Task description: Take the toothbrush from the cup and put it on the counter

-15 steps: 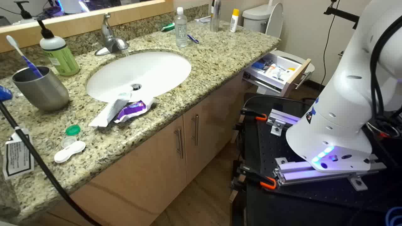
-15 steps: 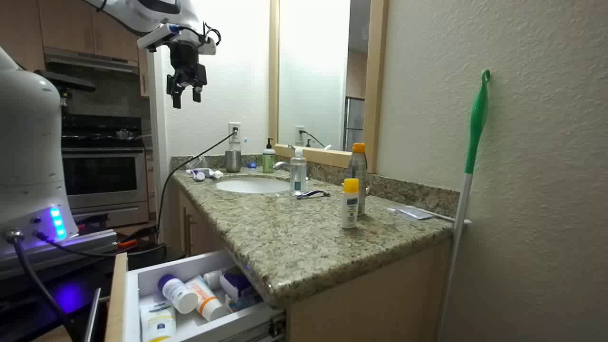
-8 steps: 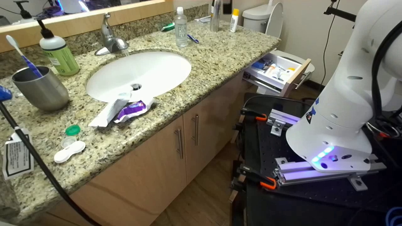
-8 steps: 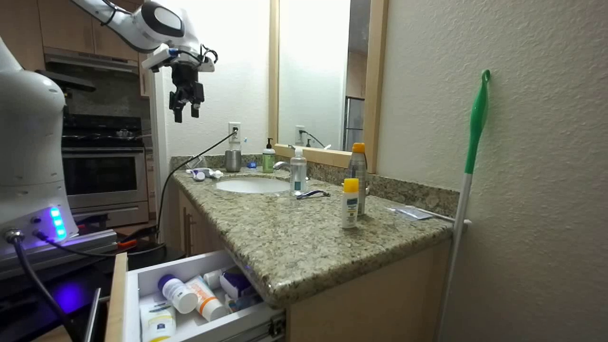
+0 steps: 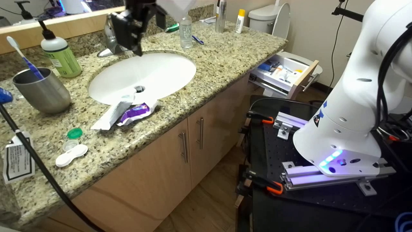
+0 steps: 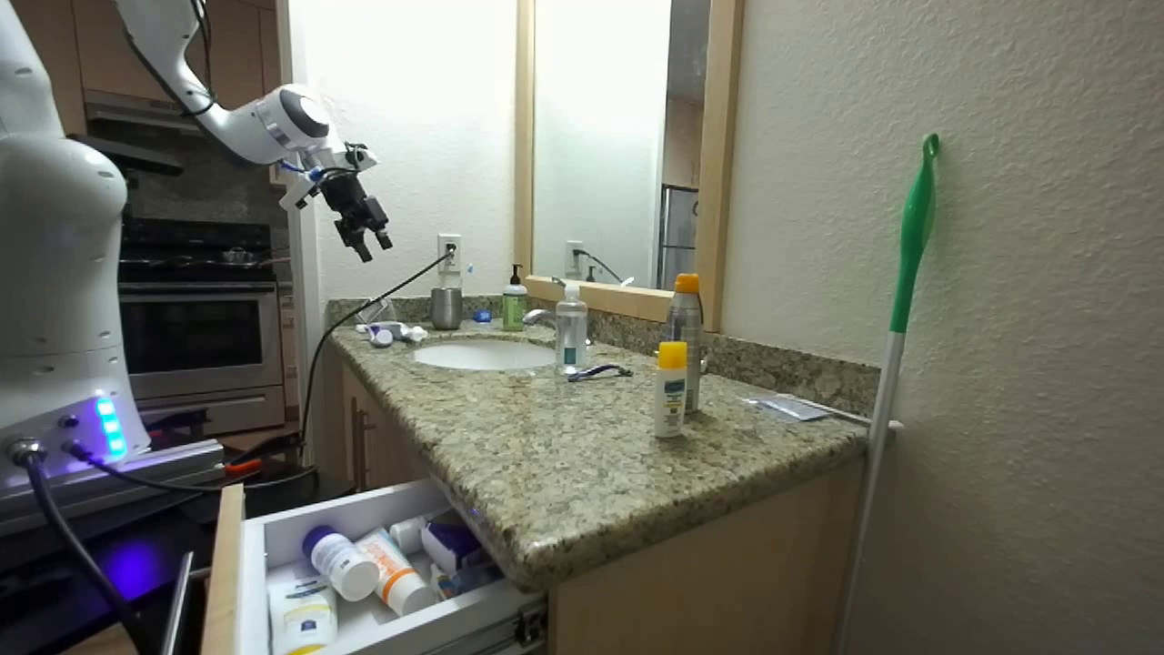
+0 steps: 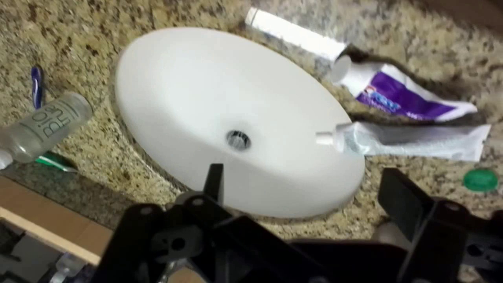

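The black gripper (image 7: 301,177) had its two fingers spread wide, with a big gap between them. It hung in the air, tipped a bit, above the counter (image 5: 219,54). In the wrist view, the white sink (image 7: 188,78) and its round drain (image 7: 238,140) showed past the fingers. In an exterior view, the white arm (image 6: 250,127) reached down to the gripper.

At the sink's edge lay a purple and white tube (image 7: 408,98) and a whitish tube (image 7: 412,141), whose tip poked over the rim. Past the sink's other end stood a clear bottle (image 7: 51,125), with a blue thing (image 7: 36,87) lying beside it.

The toothbrush (image 5: 29,65) leaned in the grey cup (image 5: 42,91), pale head up and blue handle down, well apart from the gripper. The cup stood on the counter near a green soap bottle (image 5: 62,61). Also on the counter were a green cap (image 5: 74,133) and a small white case (image 5: 71,155). Below the counter top, a drawer (image 6: 221,573) was pulled out, with tubes and bottles in it.
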Action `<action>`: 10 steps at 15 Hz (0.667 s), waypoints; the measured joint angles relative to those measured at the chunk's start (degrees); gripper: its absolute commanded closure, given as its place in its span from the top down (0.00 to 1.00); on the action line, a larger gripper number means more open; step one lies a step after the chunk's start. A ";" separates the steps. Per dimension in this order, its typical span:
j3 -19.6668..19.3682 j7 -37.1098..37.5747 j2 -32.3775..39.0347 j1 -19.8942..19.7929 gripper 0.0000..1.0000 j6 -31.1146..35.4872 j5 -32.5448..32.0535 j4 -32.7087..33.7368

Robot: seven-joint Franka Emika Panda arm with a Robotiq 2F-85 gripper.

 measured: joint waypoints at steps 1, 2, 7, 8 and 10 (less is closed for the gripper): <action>2.04 5.20 2.45 -0.74 1.00 0.35 -2.47 2.11; 2.34 7.06 4.66 0.18 1.00 -0.22 -2.48 3.81; -0.04 9.36 5.83 2.63 1.00 -0.03 -4.15 4.68; 0.03 14.00 6.47 2.17 1.00 1.49 -7.02 5.02; 0.15 24.11 9.71 0.49 1.00 5.71 -13.85 7.08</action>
